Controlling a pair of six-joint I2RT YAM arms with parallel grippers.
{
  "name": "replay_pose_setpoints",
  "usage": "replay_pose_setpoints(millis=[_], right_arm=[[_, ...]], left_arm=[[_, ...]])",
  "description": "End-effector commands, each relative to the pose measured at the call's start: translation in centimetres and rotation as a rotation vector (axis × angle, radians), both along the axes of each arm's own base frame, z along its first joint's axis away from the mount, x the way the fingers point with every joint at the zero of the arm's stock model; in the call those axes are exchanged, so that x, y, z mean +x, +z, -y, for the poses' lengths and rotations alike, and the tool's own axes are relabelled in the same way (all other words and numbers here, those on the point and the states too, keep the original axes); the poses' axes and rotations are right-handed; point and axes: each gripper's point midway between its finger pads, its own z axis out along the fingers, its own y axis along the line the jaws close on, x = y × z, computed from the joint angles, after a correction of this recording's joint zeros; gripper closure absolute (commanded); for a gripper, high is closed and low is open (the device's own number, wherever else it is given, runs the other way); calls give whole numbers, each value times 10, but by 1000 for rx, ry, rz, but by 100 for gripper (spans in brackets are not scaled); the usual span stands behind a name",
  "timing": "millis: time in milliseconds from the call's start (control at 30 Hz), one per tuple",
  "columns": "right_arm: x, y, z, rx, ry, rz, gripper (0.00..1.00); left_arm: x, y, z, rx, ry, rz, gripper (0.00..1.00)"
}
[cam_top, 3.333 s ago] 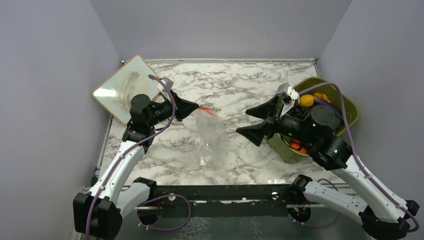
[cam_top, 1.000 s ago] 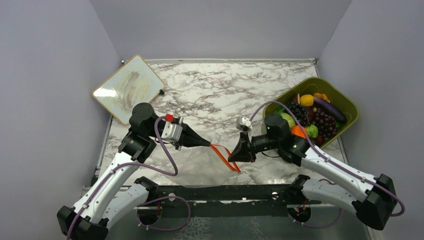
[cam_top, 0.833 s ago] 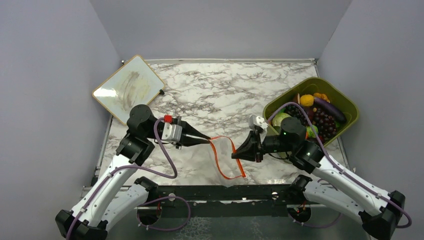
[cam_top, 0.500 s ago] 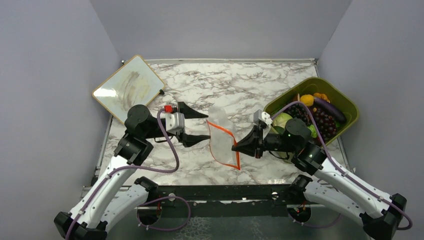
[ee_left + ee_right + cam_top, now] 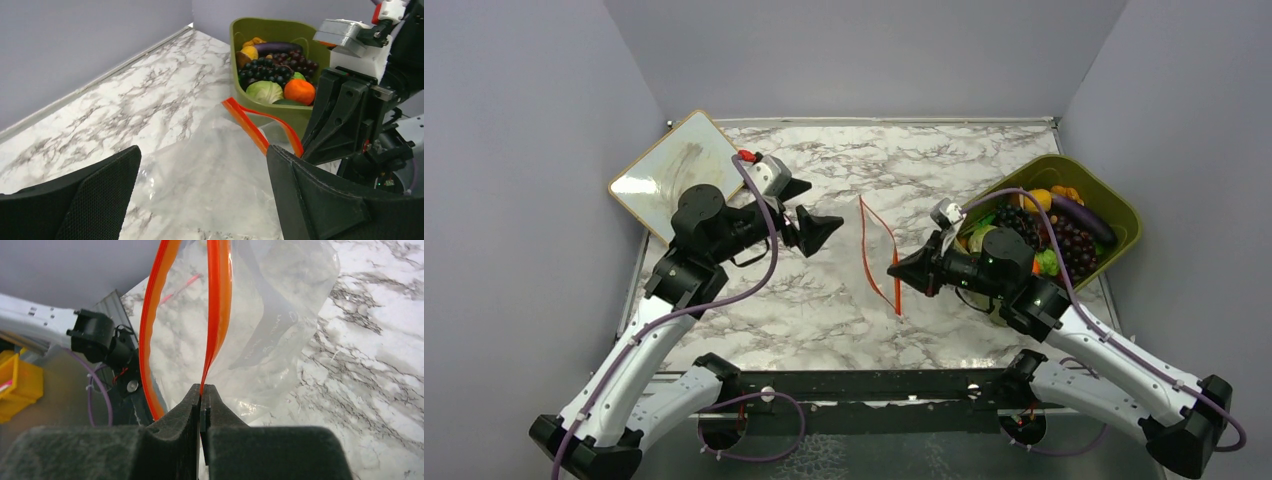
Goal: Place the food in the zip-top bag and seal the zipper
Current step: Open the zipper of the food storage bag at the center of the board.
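Note:
The zip-top bag (image 5: 876,250) hangs crinkled over the marble, held up by one side of its mouth. My right gripper (image 5: 894,272) is shut on the red-orange zipper (image 5: 219,300). The strip's other side (image 5: 154,315) bows away, so the mouth gapes a little. My left gripper (image 5: 814,208) is open, left of the bag and apart from it. Seen from the left wrist, the clear bag (image 5: 210,175) lies beyond the spread fingers (image 5: 320,200). The food stays in the olive bin: green cabbage (image 5: 265,91), an orange piece (image 5: 299,91), dark grapes (image 5: 270,70).
The olive-green bin (image 5: 1064,162) stands at the right edge of the table, just behind my right arm. A white board (image 5: 679,172) lies at the back left corner. Grey walls close in three sides.
My left gripper let go of the zipper, opened wide and rose. The right gripper came down and shut on the bag's mouth.

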Motion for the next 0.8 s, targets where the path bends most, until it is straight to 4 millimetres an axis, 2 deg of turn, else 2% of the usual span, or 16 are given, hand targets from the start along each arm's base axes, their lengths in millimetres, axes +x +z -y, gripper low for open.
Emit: replay_pose_setpoints(millis=[0,133,333,433,600,767], right_arm=[[31,23,6,60,-201,-62,98],[48,39,10,124,-329,-145,98],[75,50,15,177,-510,-256,98],[83,43,4,186,-518,-310,98],[89,19,-20,210,-500,-455,98],[100,14,-25,256,-541,-455,98]], left_arm=[[15,-9,-21,-10,178,-65,1],[32,-28,-30,6,286,-154,4],[31,-57,-11,17,207,-287,7],[31,-64,-4,-3,182,-325,8],[28,-70,13,-44,113,-414,12],[34,-86,22,-53,98,-480,14]])
